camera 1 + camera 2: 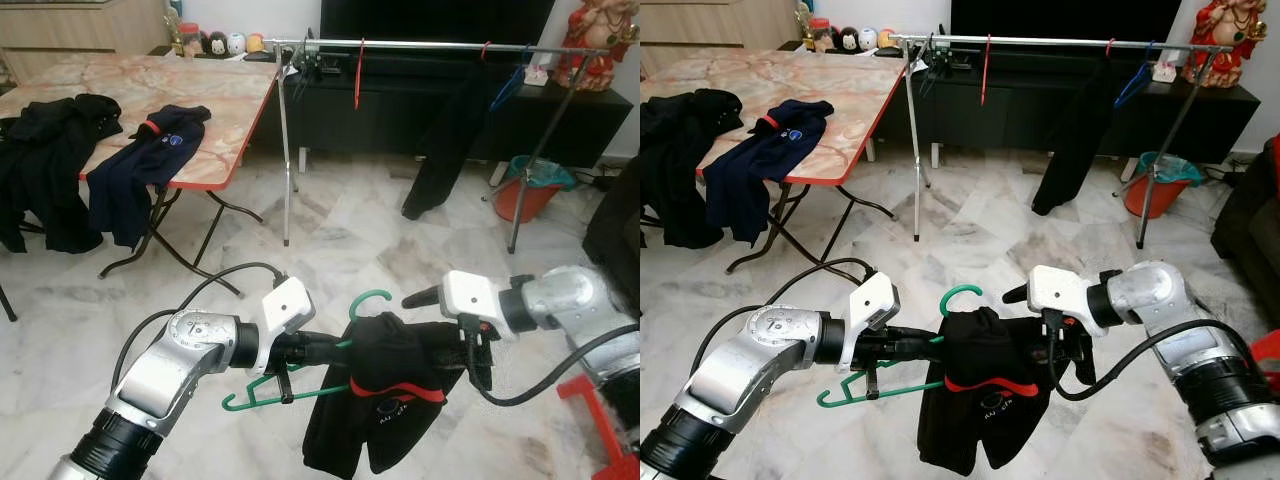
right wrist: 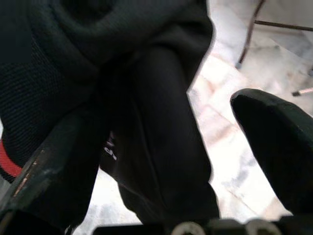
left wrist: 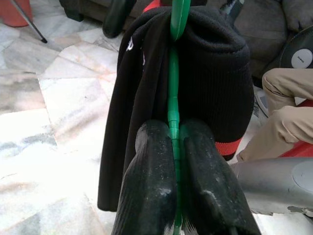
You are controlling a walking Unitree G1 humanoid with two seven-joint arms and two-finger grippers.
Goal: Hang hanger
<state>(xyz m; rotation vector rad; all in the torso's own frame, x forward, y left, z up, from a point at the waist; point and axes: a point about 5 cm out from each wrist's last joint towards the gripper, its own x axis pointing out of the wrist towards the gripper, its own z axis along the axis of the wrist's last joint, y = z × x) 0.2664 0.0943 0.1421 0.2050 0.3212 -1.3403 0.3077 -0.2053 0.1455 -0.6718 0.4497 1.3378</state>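
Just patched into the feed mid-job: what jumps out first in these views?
Front and centre, a green hanger draped with a black garment hangs between the arms; the left end effector is shut on the hanger's bar. The right end effector stands open around the garment. Beyond them, a metal clothes rail stands by the dark TV cabinet.

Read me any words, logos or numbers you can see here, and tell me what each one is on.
No text here is legible.
Black shirt on the green hanger: small pale print, too blurred to read.
Navy shirt on the table: round badge, too small to read.
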